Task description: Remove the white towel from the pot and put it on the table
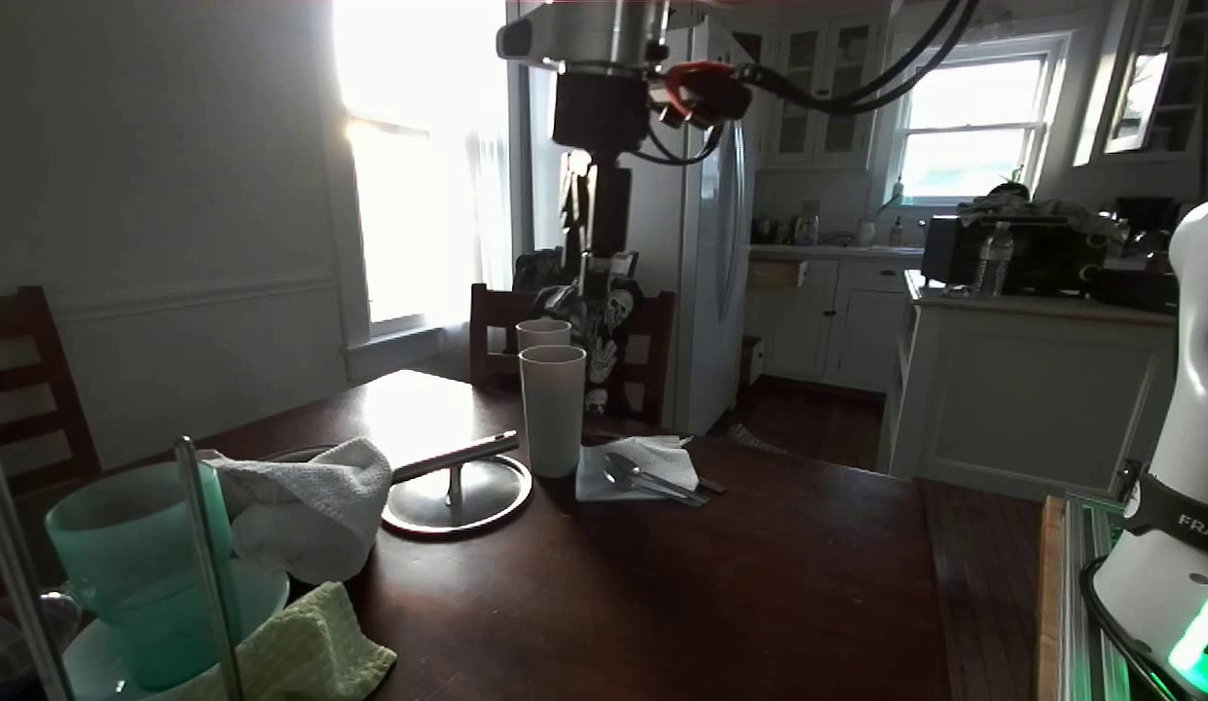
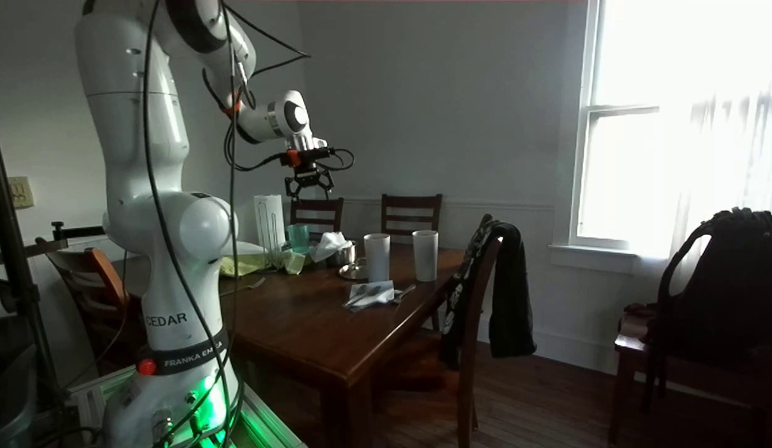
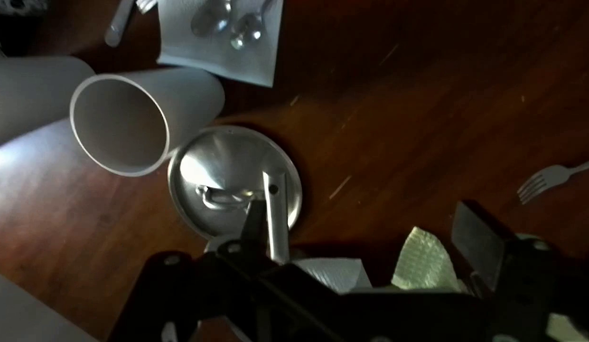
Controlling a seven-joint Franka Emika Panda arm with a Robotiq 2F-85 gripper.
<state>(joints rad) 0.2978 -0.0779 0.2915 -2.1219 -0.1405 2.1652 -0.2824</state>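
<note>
The white towel (image 1: pixel 316 501) is draped in and over the pot, and its cloth hides most of the pot in that exterior view. In an exterior view the towel (image 2: pixel 330 245) sticks up from the metal pot (image 2: pixel 344 256). The pot's handle (image 3: pixel 277 218) and a corner of the towel (image 3: pixel 337 272) show in the wrist view, partly covered by the gripper. My gripper (image 3: pixel 368 225) is open and empty, fingers pointing down. It hangs high above the brown wooden table (image 1: pixel 681 594), apart from the towel, as both exterior views show (image 1: pixel 592 258) (image 2: pixel 310 191).
A metal lid (image 3: pixel 235 175) lies beside the pot. Two tall white cups (image 1: pixel 553 414) (image 2: pixel 425 255) stand near it. A napkin (image 3: pixel 218 47) holds spoons. A green cup (image 1: pixel 141 574), a yellow-green cloth (image 3: pixel 425 261) and metal rods (image 1: pixel 209 574) are on the towel's other side. A fork (image 3: pixel 550 176) lies apart.
</note>
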